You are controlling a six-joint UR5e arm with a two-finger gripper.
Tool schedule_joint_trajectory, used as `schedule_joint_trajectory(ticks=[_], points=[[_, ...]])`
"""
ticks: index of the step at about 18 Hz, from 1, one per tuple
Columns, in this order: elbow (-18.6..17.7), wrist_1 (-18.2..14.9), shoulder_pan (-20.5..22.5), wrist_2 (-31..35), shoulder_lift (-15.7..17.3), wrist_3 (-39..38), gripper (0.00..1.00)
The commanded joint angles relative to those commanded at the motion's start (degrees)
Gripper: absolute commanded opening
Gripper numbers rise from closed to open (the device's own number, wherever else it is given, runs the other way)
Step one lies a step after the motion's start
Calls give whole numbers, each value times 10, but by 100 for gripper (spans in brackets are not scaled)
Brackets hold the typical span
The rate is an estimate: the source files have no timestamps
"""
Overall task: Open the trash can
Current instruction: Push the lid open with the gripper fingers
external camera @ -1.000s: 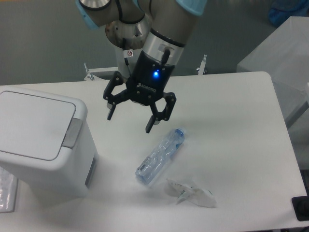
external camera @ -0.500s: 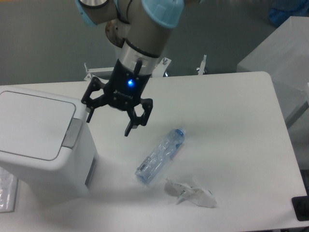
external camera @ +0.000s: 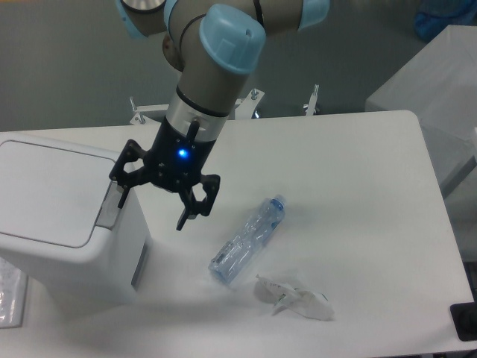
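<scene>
The trash can (external camera: pixel 59 216) is a large white boxy bin at the left of the table, with its flat lid (external camera: pixel 48 190) down and a grey push-button tab (external camera: pixel 112 207) at its right rim. My gripper (external camera: pixel 153 212) is open and empty, pointing down. It hangs just right of the bin's right edge. Its left finger (external camera: pixel 121 195) is over the grey tab and its right finger (external camera: pixel 188 215) is over the table.
A clear plastic bottle (external camera: pixel 247 241) lies on the white table (external camera: pixel 358 194) right of the gripper. A crumpled white wrapper (external camera: pixel 294 297) lies in front of it. A clear bag (external camera: pixel 11 294) shows at the bin's lower left.
The gripper has moved left and slightly down, from above the bottle to the bin's right rim. It stayed open. The lid has not moved.
</scene>
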Motion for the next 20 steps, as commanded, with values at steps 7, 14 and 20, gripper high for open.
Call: schedule_joint_trajectory(ticks=[7, 14, 20], points=[[-4, 0, -8, 6, -2, -7, 100], [-4, -2, -12, 17, -5, -8, 100], [12, -2, -11, 16, 0, -8, 100]])
